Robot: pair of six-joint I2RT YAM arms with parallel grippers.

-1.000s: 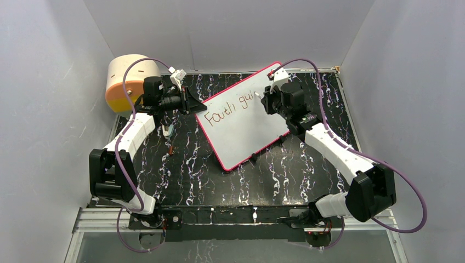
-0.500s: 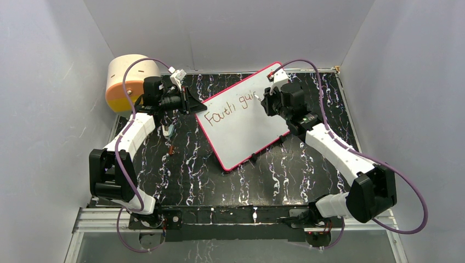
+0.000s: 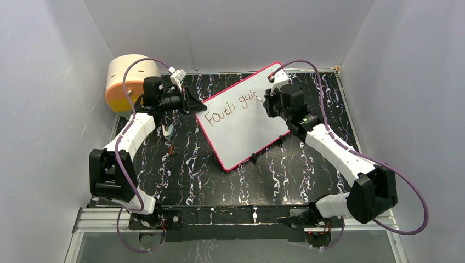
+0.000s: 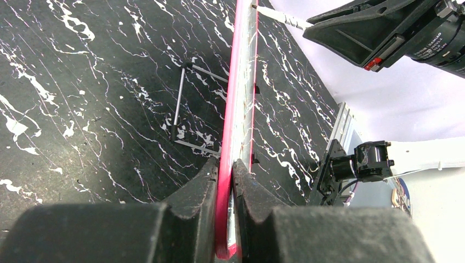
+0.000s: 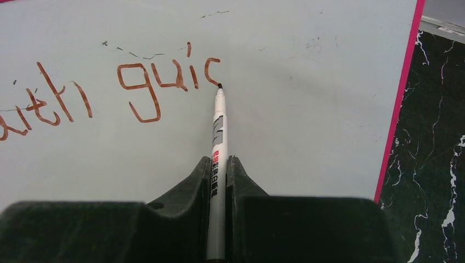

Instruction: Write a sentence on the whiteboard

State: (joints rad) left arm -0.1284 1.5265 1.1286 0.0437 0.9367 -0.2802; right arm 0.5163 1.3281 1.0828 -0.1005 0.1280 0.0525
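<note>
The sentence [image 3: 230, 108] is unfinished. In thin brownish-red strokes it reads "Faith", then "gui" and a small open curve, all in one slanting line. It sits on the upper half of the whiteboard [image 3: 241, 136], whose lower half is bare. A few faint stray marks show above the letters in the right wrist view.

The whiteboard lies at the far middle of the bench [image 3: 192, 170], turned askew to the bench's edges, with one corner pointing toward the arms. A thin pink-red frame runs round it, and small black clips stick out along its lower right edge. In the left wrist view a thin wire bracket [image 4: 180, 104] shows on the bench beside the board's edge.

A marker [image 5: 219, 137] with a white and grey barrel has its dark tip at the lower end of the last curved stroke, on the board's surface. The right pincer [image 5: 219, 161] is clenched on the marker's barrel, one finger on each side, with the marker pointing straight out from it.

The left pincer [image 4: 225, 163] is clenched on the board's pink frame at the left edge, with the frame caught between its two fingers.

A round tan-and-orange drum [image 3: 129, 79] stands at the far left corner, behind the left arm. Two small items lie on the bench below the left pincer, too small to make out. Purple cables loop along both arms.
</note>
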